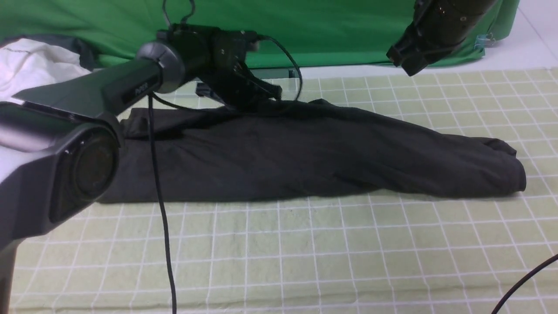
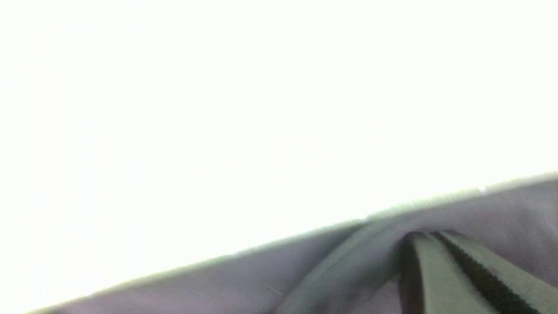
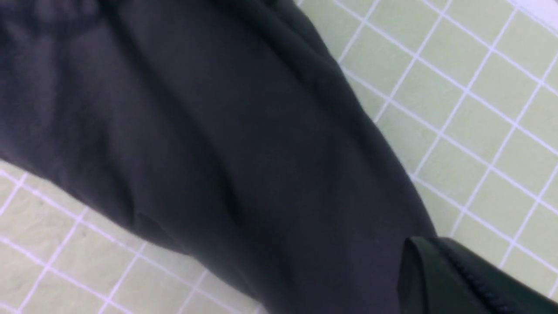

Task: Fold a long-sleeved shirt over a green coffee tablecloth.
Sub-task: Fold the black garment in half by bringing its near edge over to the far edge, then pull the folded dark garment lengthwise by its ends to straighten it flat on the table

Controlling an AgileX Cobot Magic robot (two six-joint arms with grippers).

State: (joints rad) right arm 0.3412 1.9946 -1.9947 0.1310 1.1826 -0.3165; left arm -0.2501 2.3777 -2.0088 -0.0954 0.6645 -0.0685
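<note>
The long-sleeved shirt (image 1: 305,152) is black and lies in a long folded band across the green coffee tablecloth (image 1: 305,253), a pale green cloth with a white grid. My left gripper (image 1: 261,97) is down at the shirt's far edge. Its jaws are shut, and the tips (image 2: 429,235) press into a ridge of grey-looking shirt fabric (image 2: 340,274). No cloth shows between the pads. My right gripper (image 1: 403,61) hangs high at the back right, shut and empty. The right wrist view has its fingertips (image 3: 429,248) above the shirt (image 3: 218,144) and the tablecloth (image 3: 479,109).
A deep-green backdrop (image 1: 327,30) hangs along the far side. A white garment (image 1: 35,65) lies at the back left. The left arm's cable (image 1: 159,200) hangs across the near tablecloth. Another cable (image 1: 527,279) crosses the near right corner.
</note>
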